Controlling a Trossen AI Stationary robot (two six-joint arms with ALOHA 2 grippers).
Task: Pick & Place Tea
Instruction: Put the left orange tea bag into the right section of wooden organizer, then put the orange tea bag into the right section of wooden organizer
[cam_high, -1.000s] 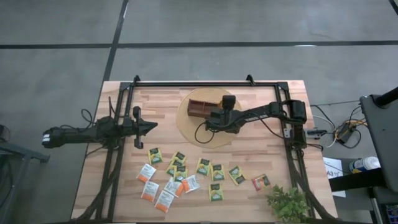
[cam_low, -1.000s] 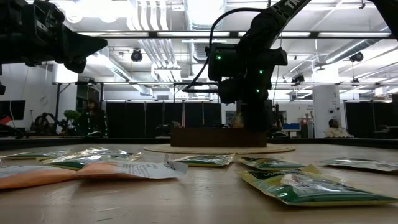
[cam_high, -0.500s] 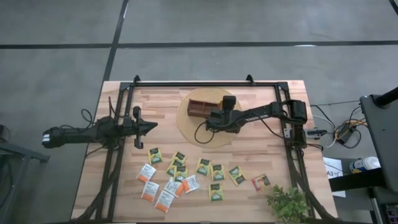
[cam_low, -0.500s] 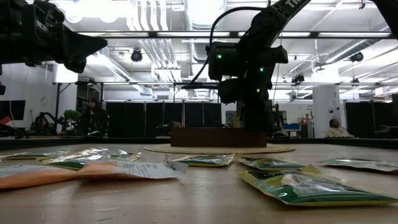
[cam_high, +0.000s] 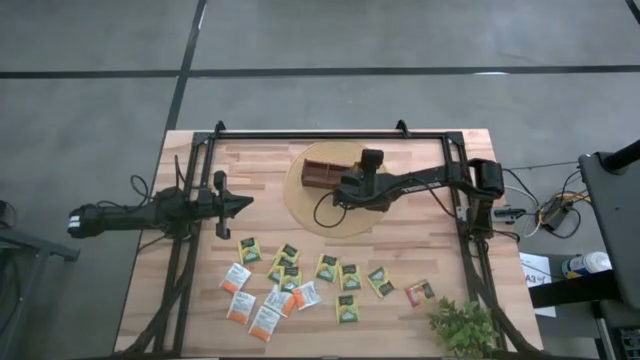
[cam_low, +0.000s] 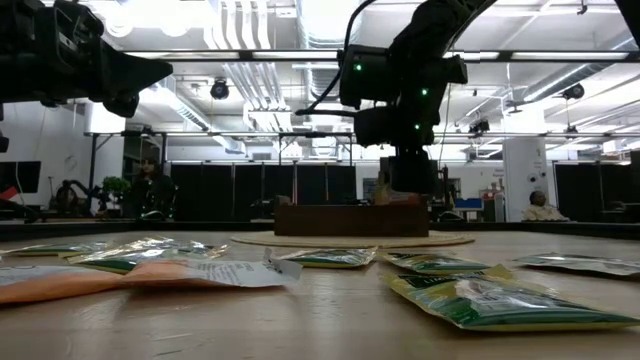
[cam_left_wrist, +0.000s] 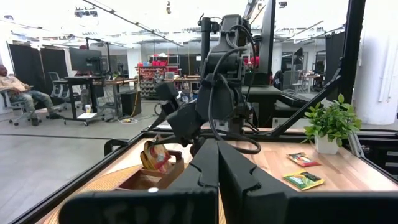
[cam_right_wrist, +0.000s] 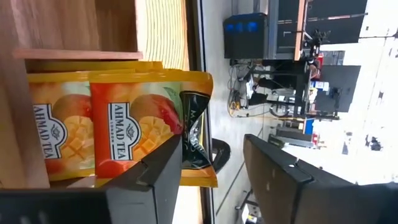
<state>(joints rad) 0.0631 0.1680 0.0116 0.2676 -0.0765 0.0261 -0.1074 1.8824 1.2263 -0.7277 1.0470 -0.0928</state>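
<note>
High view: right pincer (cam_high: 352, 186) released above tray (cam_high: 322, 175); left pincer (cam_high: 246, 204) clenched, well apart.

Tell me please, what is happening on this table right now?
The robot is sorting tea packets into a wooden tray that stands on a round board. The right gripper is over the tray's right end with its fingers apart; orange-and-yellow packets stand in the compartment in front of it. The left gripper waits shut at the table's left side. Most packets lie loose on the near part of the table, beside a small plant.
</note>
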